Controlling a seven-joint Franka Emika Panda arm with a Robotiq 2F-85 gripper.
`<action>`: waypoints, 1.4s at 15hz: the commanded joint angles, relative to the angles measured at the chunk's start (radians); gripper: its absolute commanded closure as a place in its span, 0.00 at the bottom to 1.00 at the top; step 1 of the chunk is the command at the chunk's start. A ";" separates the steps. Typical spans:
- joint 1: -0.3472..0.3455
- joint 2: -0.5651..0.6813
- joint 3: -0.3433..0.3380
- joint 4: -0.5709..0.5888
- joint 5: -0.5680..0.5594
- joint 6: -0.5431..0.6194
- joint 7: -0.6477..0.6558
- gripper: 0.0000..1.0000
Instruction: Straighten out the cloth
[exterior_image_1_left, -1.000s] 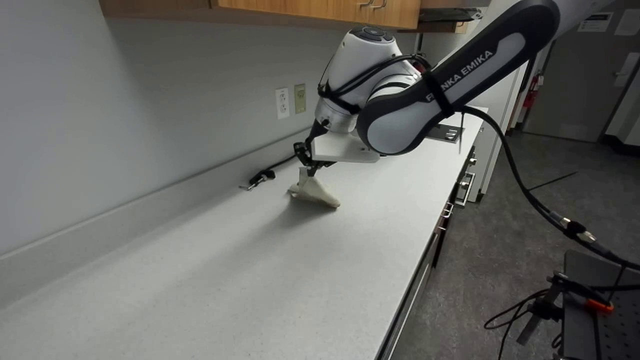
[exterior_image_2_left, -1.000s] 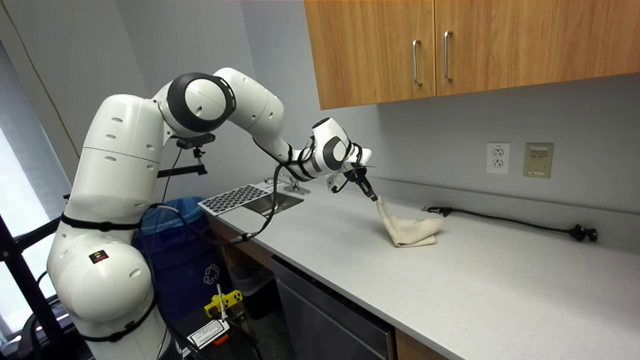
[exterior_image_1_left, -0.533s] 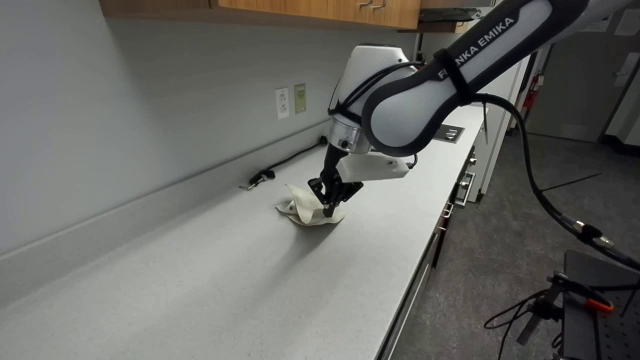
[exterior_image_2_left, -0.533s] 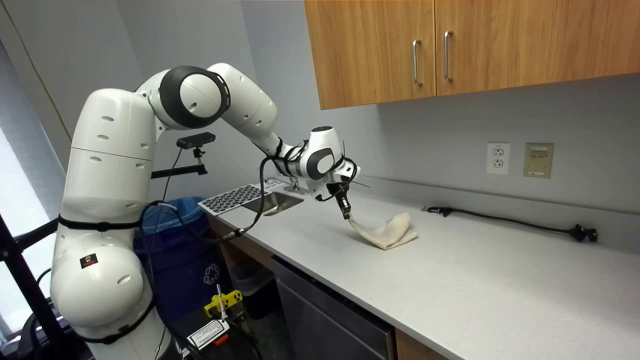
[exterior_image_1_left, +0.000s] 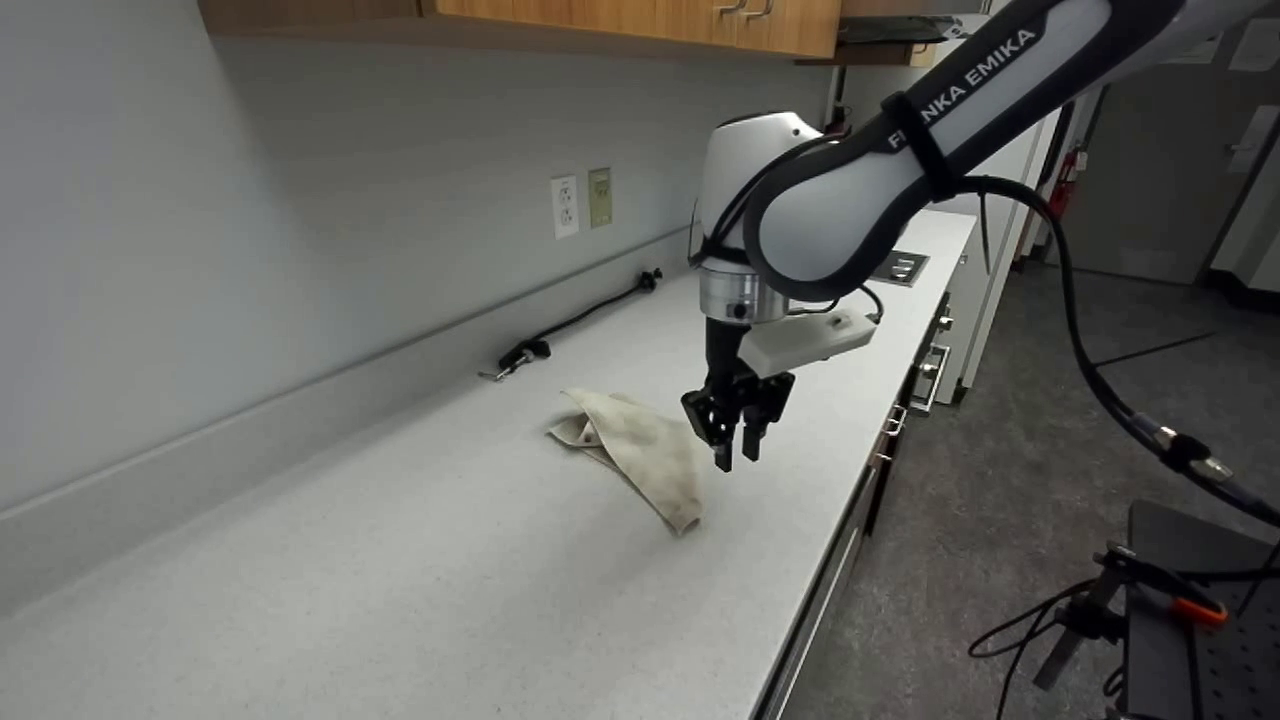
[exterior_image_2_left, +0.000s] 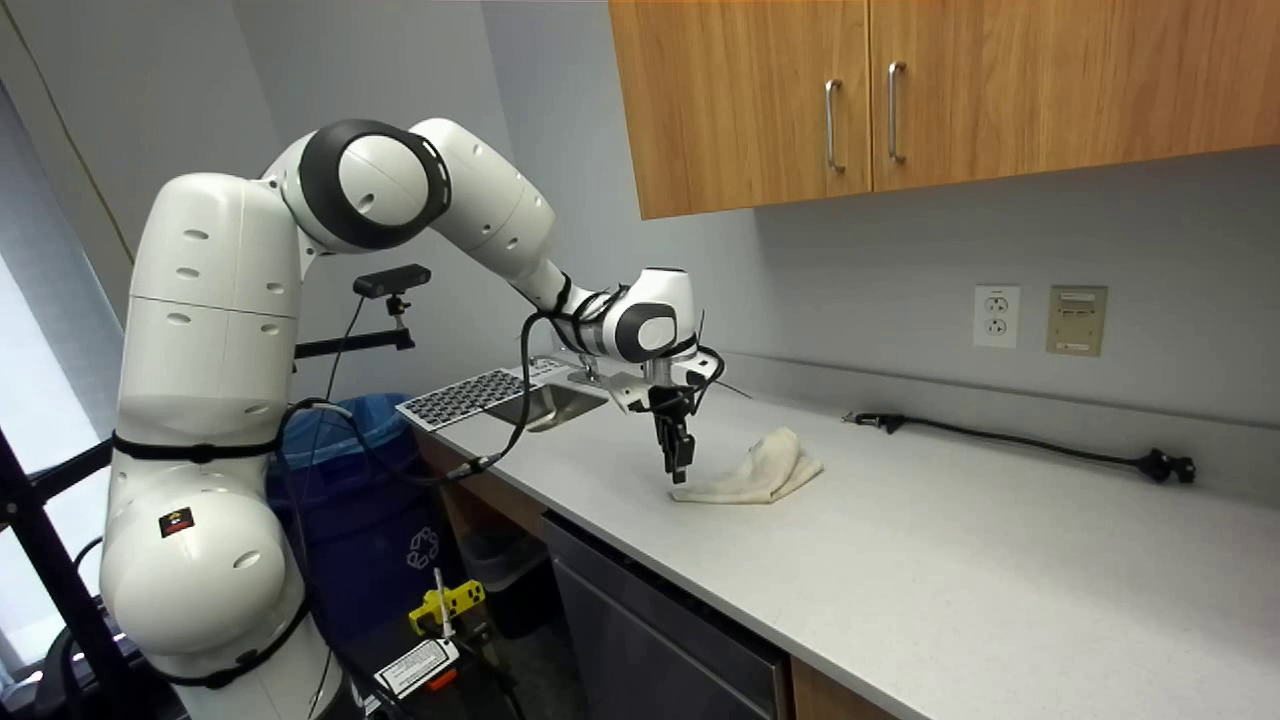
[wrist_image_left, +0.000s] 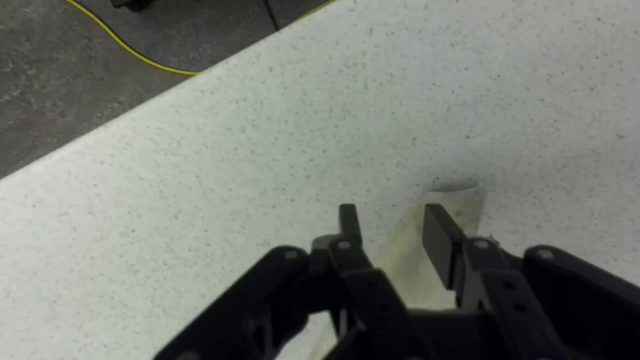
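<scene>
The cream-beige cloth (exterior_image_1_left: 650, 450) lies on the countertop, with one end folded and bunched up toward the wall. Its flatter corner reaches out over the counter, seen in an exterior view (exterior_image_2_left: 700, 494) below the fingertips. My gripper (exterior_image_1_left: 737, 460) points straight down with its two fingers apart. In the wrist view, the cloth (wrist_image_left: 410, 260) passes beneath the gripper (wrist_image_left: 390, 207), and its tip shows beyond one finger pad (wrist_image_left: 440, 240). Nothing is pinched between the fingers. Part of the cloth is hidden behind the gripper there.
A black cable (exterior_image_2_left: 1020, 452) with metal-tipped and plug ends lies along the backsplash. Wooden cabinets (exterior_image_2_left: 740, 110) hang above the counter. A sink (exterior_image_2_left: 565, 405) is set in near the robot. The counter's front edge (wrist_image_left: 150, 100) drops to the floor.
The gripper drew a cloth corner away from the wall, then opened and let go of it. The corner dropped onto the counter, and the gripper turned upright and shifted off the cloth's side.
</scene>
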 joint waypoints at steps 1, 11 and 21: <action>0.006 -0.016 -0.035 0.008 -0.045 -0.024 -0.013 0.28; 0.051 0.126 -0.104 0.190 -0.185 0.115 0.076 0.00; 0.170 0.367 -0.228 0.493 -0.319 0.197 0.222 0.00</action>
